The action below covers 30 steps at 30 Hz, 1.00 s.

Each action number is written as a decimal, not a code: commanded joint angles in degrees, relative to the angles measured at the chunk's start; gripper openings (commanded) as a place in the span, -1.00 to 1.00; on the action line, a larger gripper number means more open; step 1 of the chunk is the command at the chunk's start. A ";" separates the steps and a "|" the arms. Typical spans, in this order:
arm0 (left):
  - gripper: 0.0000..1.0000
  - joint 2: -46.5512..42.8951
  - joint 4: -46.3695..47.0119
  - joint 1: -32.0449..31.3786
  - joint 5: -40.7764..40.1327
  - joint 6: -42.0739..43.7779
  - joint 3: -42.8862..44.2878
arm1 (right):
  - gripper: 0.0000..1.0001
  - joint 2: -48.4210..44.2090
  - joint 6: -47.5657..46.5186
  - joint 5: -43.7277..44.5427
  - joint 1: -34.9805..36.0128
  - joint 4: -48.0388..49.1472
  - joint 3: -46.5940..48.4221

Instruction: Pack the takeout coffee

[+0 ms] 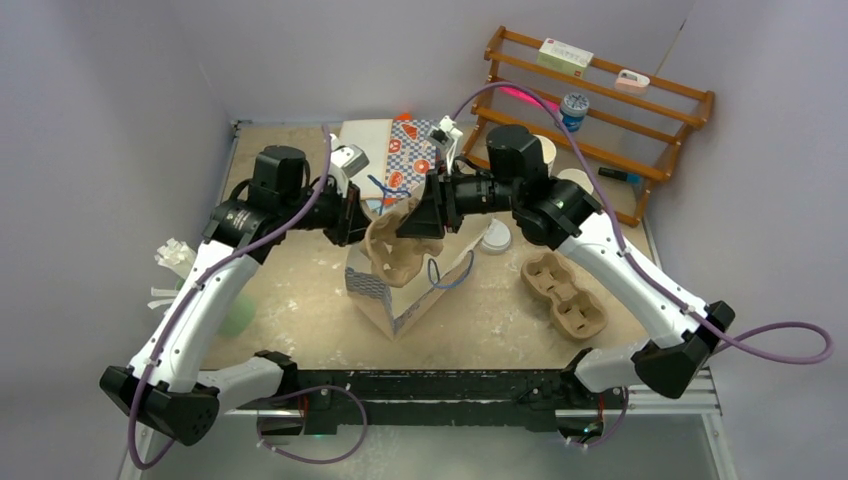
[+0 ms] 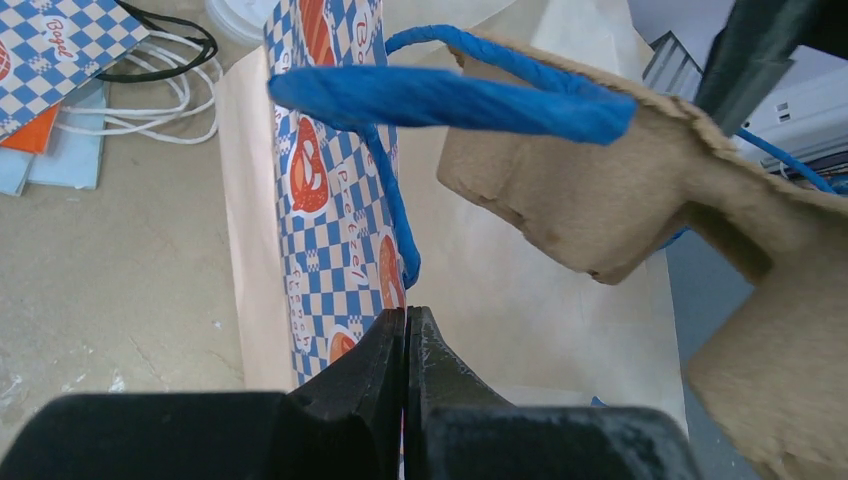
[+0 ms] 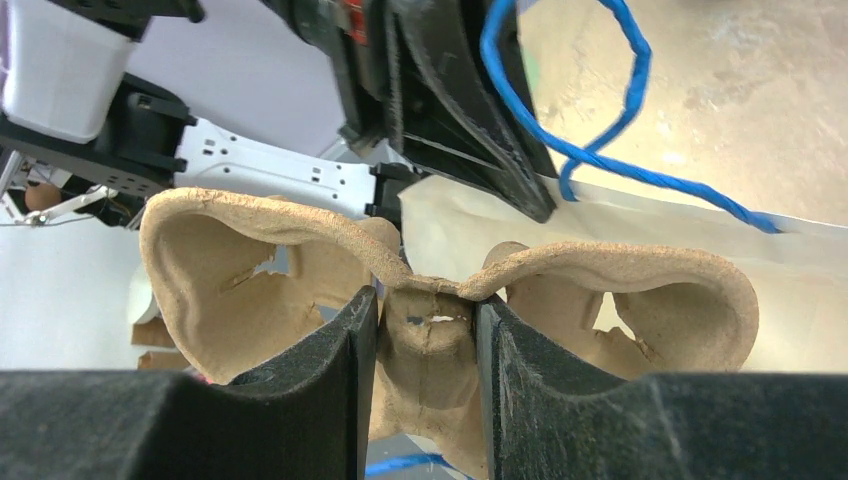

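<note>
No pale cup with a black sip lid shows in any view. A paper bag (image 1: 400,300) with blue checks and blue rope handles (image 2: 450,95) stands open at mid-table. My left gripper (image 1: 352,215) is shut on the bag's rim (image 2: 330,200), checked side on the left and plain inner wall on the right. My right gripper (image 1: 418,215) is shut on the middle ridge of a brown pulp cup carrier (image 1: 392,245) and holds it tilted over the bag's mouth. The carrier (image 3: 250,270) has two empty cup holes. It also shows at the right of the left wrist view (image 2: 620,190).
A second pulp carrier (image 1: 566,296) lies on the table at right. A white round lid (image 1: 495,239) sits behind the bag. A flat checked bag (image 1: 405,150) lies at the back. A wooden rack (image 1: 600,95) stands back right. White cutlery (image 1: 172,258) and a green object (image 1: 240,316) are at left.
</note>
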 commanded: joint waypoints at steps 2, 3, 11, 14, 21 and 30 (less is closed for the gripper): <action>-1.00 0.35 3.97 -0.60 2.41 1.56 0.17 | -0.51 1.00 -1.58 2.24 -1.51 -2.34 -0.72; -1.00 0.50 3.90 -0.59 2.10 1.63 0.24 | -0.51 1.51 -2.35 4.35 -1.53 -3.75 -0.55; -1.00 1.92 1.54 -1.12 -1.50 2.87 1.08 | -0.56 6.16 -7.88 24.66 -1.62 -16.01 5.52; -1.00 2.51 0.24 -1.22 -5.20 3.23 1.58 | -0.56 7.04 -10.13 31.08 -1.65 -18.93 7.25; -0.82 3.46 -2.91 -1.58 -12.98 3.66 3.54 | -0.56 7.28 -12.77 37.94 0.66 -21.86 8.81; -0.84 2.51 0.99 -1.58 -14.87 1.33 2.86 | -0.60 9.26 -13.34 51.00 8.37 -20.93 5.46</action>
